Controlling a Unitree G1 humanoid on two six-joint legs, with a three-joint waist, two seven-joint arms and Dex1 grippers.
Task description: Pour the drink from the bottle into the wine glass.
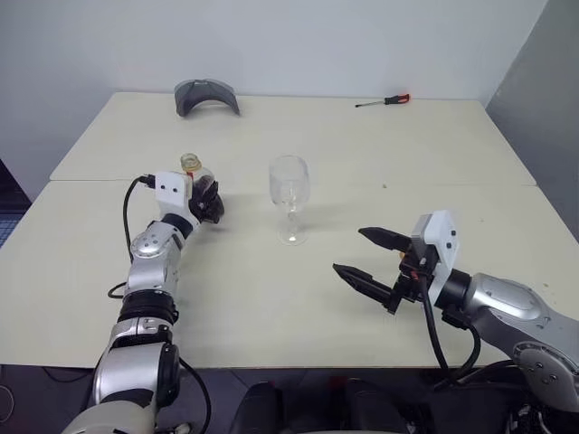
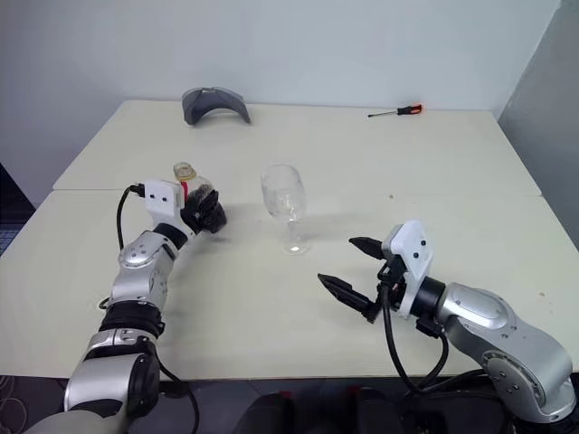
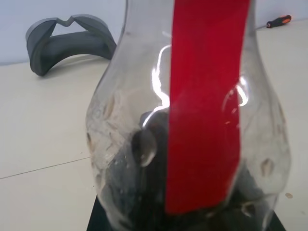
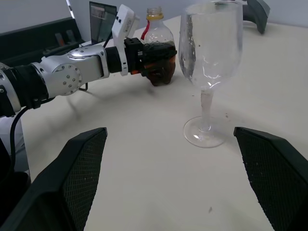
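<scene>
The bottle (image 1: 197, 174), clear plastic with an open mouth and a red strip, stands upright on the table left of centre. The dark drink (image 4: 161, 72) fills its lower part. My left gripper (image 1: 208, 204) is shut on the bottle's body from the near side. In the left wrist view the bottle (image 3: 125, 125) sits very close. The wine glass (image 1: 289, 194), clear and holding nothing, stands upright to the right of the bottle, a short gap between them. My right gripper (image 1: 349, 250) hovers open near the front right, pointing toward the glass, with nothing between its fingers.
A grey curved visor-like piece (image 1: 206, 95) lies at the back of the cream table (image 1: 271, 307). A red-handled screwdriver (image 1: 384, 100) lies at the back right. A seam crosses the tabletop behind the glass. A grey wall borders the right side.
</scene>
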